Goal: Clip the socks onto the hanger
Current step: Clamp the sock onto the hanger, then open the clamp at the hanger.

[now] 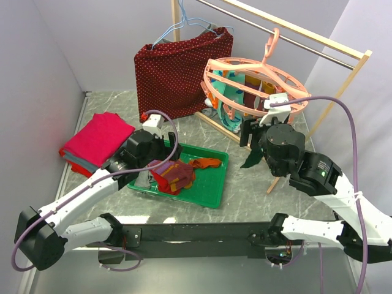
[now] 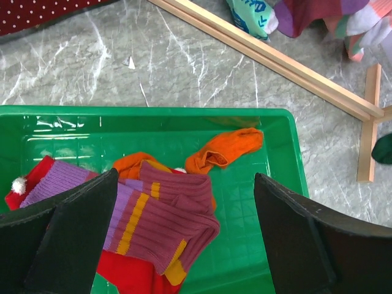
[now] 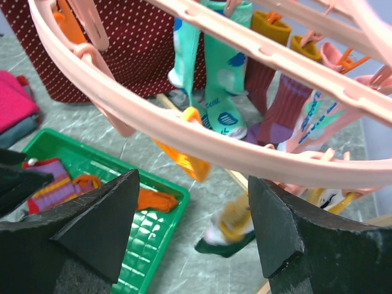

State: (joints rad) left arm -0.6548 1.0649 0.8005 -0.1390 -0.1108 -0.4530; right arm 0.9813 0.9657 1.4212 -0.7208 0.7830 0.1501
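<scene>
The salmon-pink hanger (image 1: 300, 98) hangs by its hook from the rack's rail, and several socks (image 3: 217, 92) are clipped to its pegs. My right gripper (image 1: 252, 136) is just under the ring (image 3: 214, 144), open (image 3: 193, 177), with nothing between its fingers. A dark green and yellow sock (image 3: 229, 236) shows blurred below the ring; I cannot tell what holds it. My left gripper (image 1: 170, 146) hovers open (image 2: 185, 177) over the green tray (image 2: 275, 135). In the tray lie a purple-orange striped sock (image 2: 165, 214), a red sock (image 2: 128, 275) and an orange sock (image 2: 223, 150).
A folded pink-red cloth stack (image 1: 98, 141) lies at the left. A dark-red dotted cloth (image 1: 184, 70) hangs on a light-blue wire hanger (image 1: 184, 24) at the back. The wooden rack's base rail (image 2: 275, 58) runs along the table behind the tray, and its leg (image 1: 343, 86) rises at the right.
</scene>
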